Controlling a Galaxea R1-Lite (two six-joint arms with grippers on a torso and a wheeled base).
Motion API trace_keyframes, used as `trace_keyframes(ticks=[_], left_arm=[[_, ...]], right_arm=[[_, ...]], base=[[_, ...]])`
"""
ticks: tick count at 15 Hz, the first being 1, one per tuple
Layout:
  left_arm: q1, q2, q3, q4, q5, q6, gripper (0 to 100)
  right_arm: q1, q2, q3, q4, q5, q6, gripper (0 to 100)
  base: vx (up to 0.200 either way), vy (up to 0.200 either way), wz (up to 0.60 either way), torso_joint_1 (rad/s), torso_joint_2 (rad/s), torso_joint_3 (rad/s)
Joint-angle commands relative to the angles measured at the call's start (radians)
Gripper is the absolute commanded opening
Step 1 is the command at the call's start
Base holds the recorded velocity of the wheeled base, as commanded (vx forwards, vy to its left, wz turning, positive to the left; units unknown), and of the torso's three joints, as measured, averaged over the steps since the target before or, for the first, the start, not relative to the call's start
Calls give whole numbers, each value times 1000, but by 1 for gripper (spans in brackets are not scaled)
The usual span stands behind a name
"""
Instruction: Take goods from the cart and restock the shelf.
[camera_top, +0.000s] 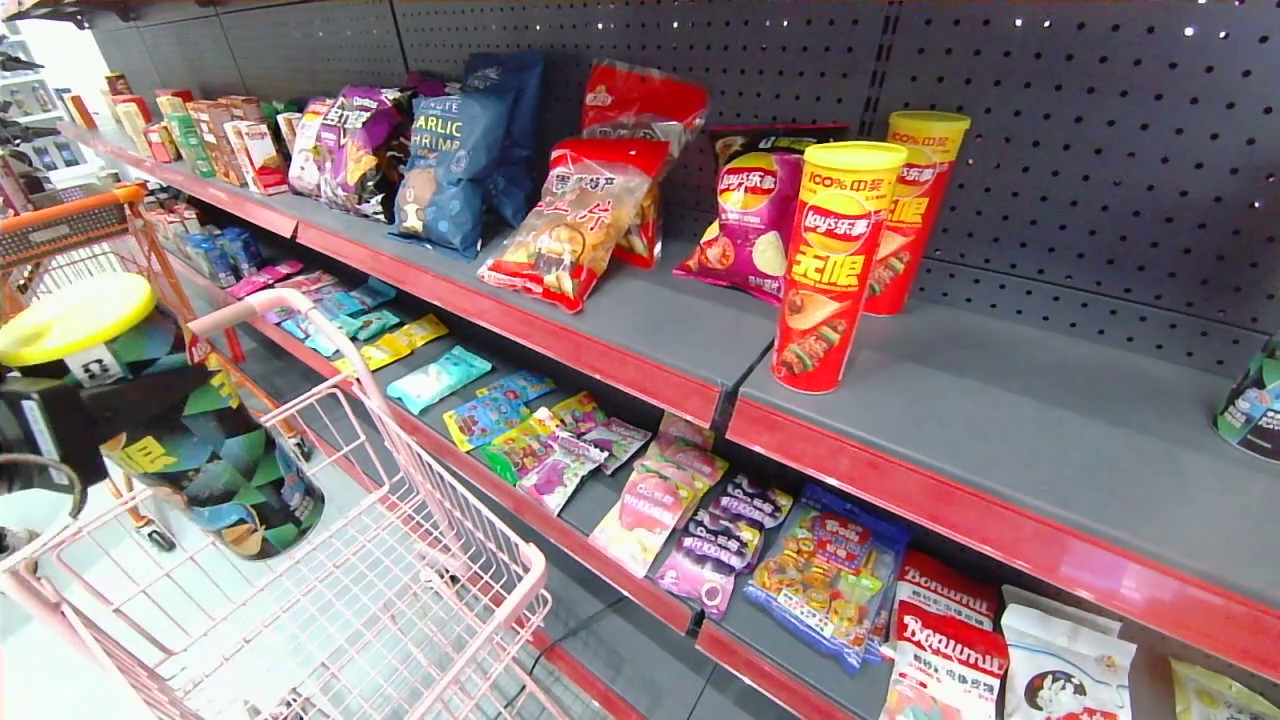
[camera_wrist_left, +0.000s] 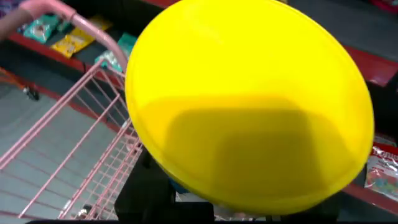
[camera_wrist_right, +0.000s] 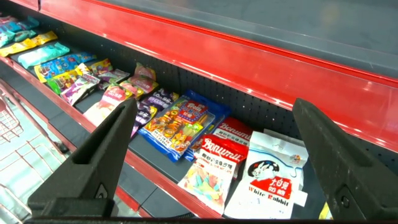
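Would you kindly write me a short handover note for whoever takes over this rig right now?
Left gripper: shut on the yellow-lidded canister, held tilted above the pink cart.
Right gripper: open, empty, facing the lower shelf's bags.
Done: canister is out of the cart; two red canisters stand on the top shelf.
Left: set the held canister on the top shelf, probably beside the red ones.
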Motion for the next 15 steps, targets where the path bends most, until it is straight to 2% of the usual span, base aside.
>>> trace_keyframes(ticks=[1,15], left_arm=[[1,-93,-7,7,-9,3,0],[-2,-38,-35,3,-42,0,0]], right_arm=[[1,0,0,1,-1,0,100],[1,2,0,1,7,-1,100]], base=[[0,0,0,0,0,0],[0,0,0,0,0,0]])
